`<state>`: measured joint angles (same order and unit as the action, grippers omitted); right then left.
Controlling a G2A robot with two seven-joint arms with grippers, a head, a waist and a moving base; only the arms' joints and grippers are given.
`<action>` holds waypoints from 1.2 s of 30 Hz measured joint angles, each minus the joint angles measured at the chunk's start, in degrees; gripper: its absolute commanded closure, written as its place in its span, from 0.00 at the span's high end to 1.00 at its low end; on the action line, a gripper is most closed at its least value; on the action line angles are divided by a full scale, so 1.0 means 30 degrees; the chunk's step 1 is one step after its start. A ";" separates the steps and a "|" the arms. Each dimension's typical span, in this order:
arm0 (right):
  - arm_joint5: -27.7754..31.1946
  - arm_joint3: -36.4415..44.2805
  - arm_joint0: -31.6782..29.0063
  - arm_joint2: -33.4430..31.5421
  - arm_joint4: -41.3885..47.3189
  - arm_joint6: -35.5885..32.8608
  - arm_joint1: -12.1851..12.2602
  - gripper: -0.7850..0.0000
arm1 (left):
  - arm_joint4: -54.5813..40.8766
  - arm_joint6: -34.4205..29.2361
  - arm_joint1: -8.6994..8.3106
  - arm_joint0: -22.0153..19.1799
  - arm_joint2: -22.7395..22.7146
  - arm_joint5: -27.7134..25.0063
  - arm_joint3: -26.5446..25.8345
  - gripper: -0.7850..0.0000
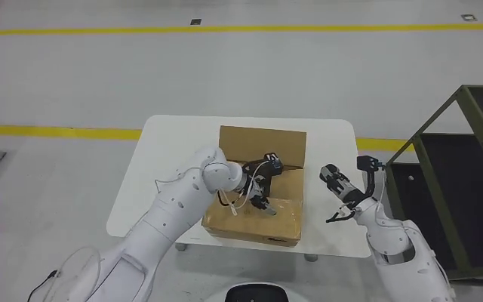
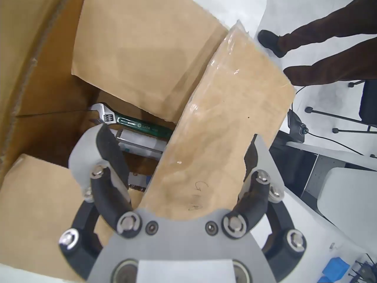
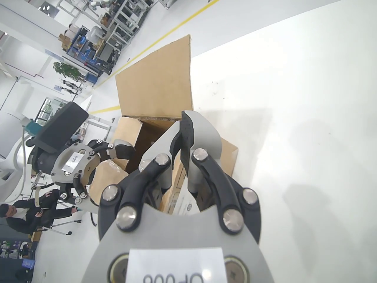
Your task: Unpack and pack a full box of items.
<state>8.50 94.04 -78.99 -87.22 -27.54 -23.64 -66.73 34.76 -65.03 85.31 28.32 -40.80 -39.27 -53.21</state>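
An open cardboard box (image 1: 256, 226) stands on the white table (image 1: 166, 151), its back flap upright. My left gripper (image 1: 266, 205) hangs over the box's front part. In the left wrist view that gripper (image 2: 179, 151) is open, and a taped inner flap (image 2: 235, 113) rises between its fingers without being pinched. Deep inside lie a green-handled wrench (image 2: 129, 122) and a white tube-like item (image 2: 138, 142). My right gripper (image 1: 330, 177) hovers beside the box's right side; the right wrist view shows this gripper (image 3: 181, 131) shut and holding nothing, facing the box (image 3: 156, 83) and the left gripper (image 3: 117, 151).
Bare tabletop (image 3: 294, 89) stretches to the right of and behind the box. A dark metal rack (image 1: 445, 151) stands off the table's right edge. More folded flaps (image 2: 141, 45) cover part of the box's inside.
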 measured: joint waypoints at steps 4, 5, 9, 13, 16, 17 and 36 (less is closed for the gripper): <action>-0.0099 -0.0009 -0.0166 -0.0057 -0.0057 0.0009 0.0019 0.00 | -0.1993 -0.0111 0.0392 -0.0705 0.0968 0.0110 0.1746 1.00; -0.0120 -0.0023 -0.0214 -0.0092 -0.0051 0.0006 0.0026 0.00 | -0.3036 -0.0311 0.0514 -0.0978 0.1143 0.0306 0.2241 1.00; -0.0237 -0.0254 -0.0462 -0.0209 0.0605 0.0203 0.0005 0.00 | -0.4798 -0.0834 0.0838 -0.1828 0.2157 0.0831 0.3456 1.00; -0.0224 -0.0567 -0.0615 -0.0185 0.0851 0.0270 -0.0002 0.00 | -0.5631 -0.1000 0.1098 -0.2396 0.3386 0.1001 0.4245 1.00; -0.0227 -0.0790 -0.0672 -0.0119 0.1231 0.0397 -0.0030 0.00 | -0.6299 -0.1043 0.1218 -0.2793 0.4329 0.1043 0.4704 1.00; -0.0193 -0.0880 -0.0678 -0.0094 0.1354 0.0450 -0.0039 0.00 | -0.6555 -0.1017 0.1253 -0.2936 0.4670 0.1016 0.4891 1.00; -0.0197 -0.1917 -0.0439 0.0950 0.1624 0.0463 -0.0161 0.00 | -0.9419 -0.0797 0.1605 -0.4831 0.8693 0.0797 0.6176 1.00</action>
<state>7.91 88.29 -80.30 -84.37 -22.67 -22.25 -67.21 6.51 -67.42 90.12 13.83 -14.72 -36.88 -34.68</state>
